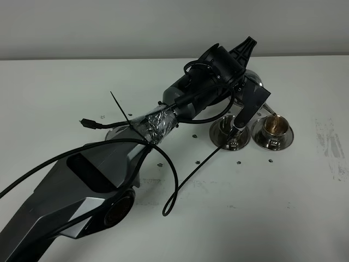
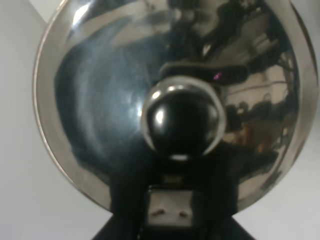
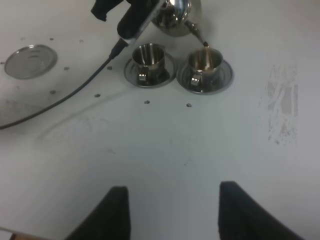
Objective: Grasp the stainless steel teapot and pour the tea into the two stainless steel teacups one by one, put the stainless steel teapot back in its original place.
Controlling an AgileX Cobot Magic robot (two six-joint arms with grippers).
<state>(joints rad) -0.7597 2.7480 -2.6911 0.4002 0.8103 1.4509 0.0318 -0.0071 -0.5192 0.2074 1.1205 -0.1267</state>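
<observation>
My left gripper (image 1: 248,71) reaches across to the far right and is shut on the stainless steel teapot (image 1: 256,83), which it mostly hides. The teapot is tilted, its spout (image 3: 196,33) over the right teacup (image 1: 275,130). That cup holds brown tea (image 3: 205,56). The left teacup (image 1: 230,132) stands beside it on its saucer and looks empty in the right wrist view (image 3: 149,59). In the left wrist view the teapot's lid and its knob (image 2: 181,122) fill the frame. The flat steel disc (image 3: 30,61) lies bare at the left, half hidden under the arm (image 1: 114,132). My right gripper (image 3: 172,215) is open, near the front of the table.
A black cable (image 1: 180,185) hangs from the left arm, passes the left cup and loops over the table. Small dark specks dot the white table around the cups. A scuffed patch (image 1: 327,143) marks the right side. The wall runs behind the teapot.
</observation>
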